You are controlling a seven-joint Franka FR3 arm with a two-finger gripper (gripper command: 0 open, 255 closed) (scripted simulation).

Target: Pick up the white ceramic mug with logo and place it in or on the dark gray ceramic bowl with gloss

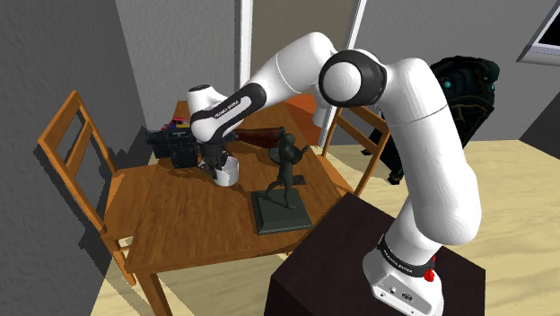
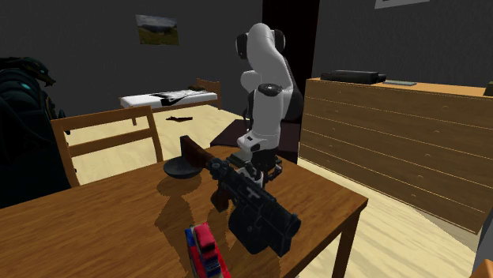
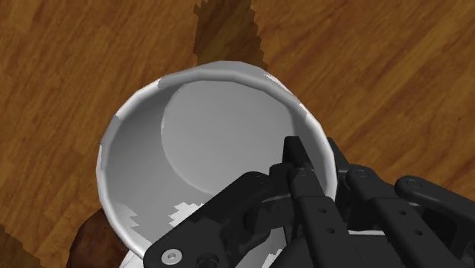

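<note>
In the second exterior view the dark bowl (image 2: 183, 168) sits at the left, near the far edge of the bench (image 2: 118, 225). My hand (image 2: 259, 169) hangs to the bowl's right, behind a black gun-like thing (image 2: 254, 207) lying across the middle of the bench. Looking along the hand, I see its fingers clenched on the wall of the white mug (image 3: 213, 129), one inside the rim and one outside, so I judge it grasped. The mug is upright, mouth up, though I cannot tell if its base is off the bench. The bowl lies sideways from the hand, near but apart, so I expect a lift and a short carry toward that far edge
</note>
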